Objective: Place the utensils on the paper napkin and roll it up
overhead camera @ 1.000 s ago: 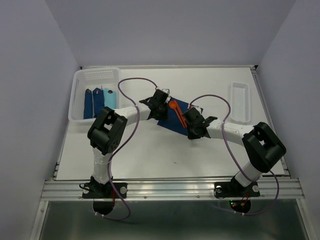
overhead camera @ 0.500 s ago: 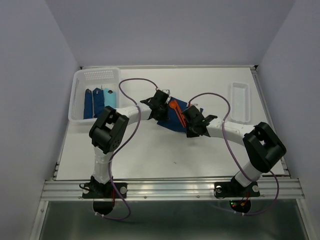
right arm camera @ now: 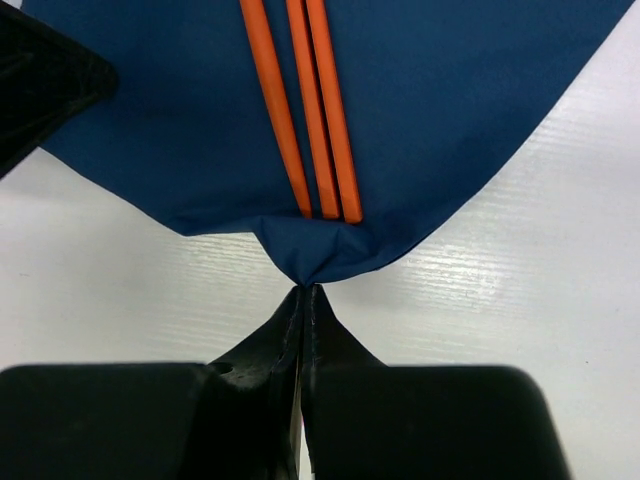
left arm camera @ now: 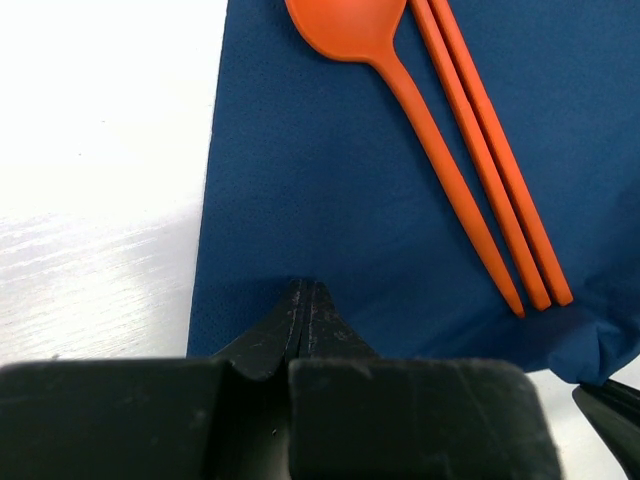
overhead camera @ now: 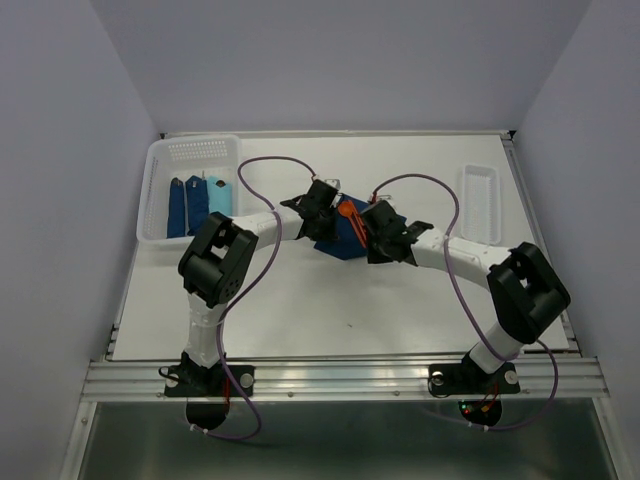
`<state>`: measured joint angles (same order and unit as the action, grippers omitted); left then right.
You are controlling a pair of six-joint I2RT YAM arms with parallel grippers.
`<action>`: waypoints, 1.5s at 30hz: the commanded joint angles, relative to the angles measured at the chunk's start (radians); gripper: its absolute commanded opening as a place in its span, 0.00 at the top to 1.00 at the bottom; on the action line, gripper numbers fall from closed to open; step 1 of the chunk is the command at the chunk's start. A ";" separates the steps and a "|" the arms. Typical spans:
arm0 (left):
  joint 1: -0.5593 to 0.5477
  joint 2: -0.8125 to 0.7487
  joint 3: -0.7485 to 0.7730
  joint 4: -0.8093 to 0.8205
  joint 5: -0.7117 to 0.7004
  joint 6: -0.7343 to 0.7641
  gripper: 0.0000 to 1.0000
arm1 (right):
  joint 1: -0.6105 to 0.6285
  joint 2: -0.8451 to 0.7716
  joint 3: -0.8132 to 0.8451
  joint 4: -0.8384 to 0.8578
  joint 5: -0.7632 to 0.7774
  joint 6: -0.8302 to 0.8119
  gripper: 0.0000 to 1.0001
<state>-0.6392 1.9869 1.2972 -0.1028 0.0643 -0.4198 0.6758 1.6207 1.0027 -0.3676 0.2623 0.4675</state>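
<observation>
The dark navy paper napkin (overhead camera: 336, 245) lies mid-table with the orange utensils (overhead camera: 350, 216) on it. In the left wrist view a spoon (left arm camera: 400, 80) lies beside two straight handles (left arm camera: 490, 150) on the napkin (left arm camera: 300, 180). My left gripper (left arm camera: 305, 290) is shut, its tips resting on the napkin near its left edge. My right gripper (right arm camera: 305, 292) is shut on the napkin's (right arm camera: 450, 100) corner, which puckers just below the handle ends (right arm camera: 315, 120). In the top view the left gripper (overhead camera: 328, 212) and right gripper (overhead camera: 364, 236) flank the utensils.
A white basket (overhead camera: 160, 200) at the back left holds dark blue and light blue rolls (overhead camera: 196, 205). A white tray (overhead camera: 478, 205) sits at the right. The black object at the right wrist view's top left is the left gripper's fingers (right arm camera: 40, 80).
My right gripper has shut on the napkin's corner and moved up and left toward the utensils, drawing that corner in. The left gripper has stayed put.
</observation>
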 commanded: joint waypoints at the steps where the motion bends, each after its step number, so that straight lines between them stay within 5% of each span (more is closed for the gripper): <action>1: 0.001 -0.002 0.005 -0.009 -0.017 0.021 1.00 | 0.005 0.021 0.068 0.007 0.028 -0.023 0.99; 45: 0.001 -0.011 0.004 -0.020 -0.004 0.068 1.00 | 0.005 0.191 0.251 -0.004 0.019 -0.217 0.99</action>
<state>-0.6392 1.9869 1.2972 -0.1013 0.0700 -0.3809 0.6758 1.8267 1.2110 -0.3893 0.2893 0.2749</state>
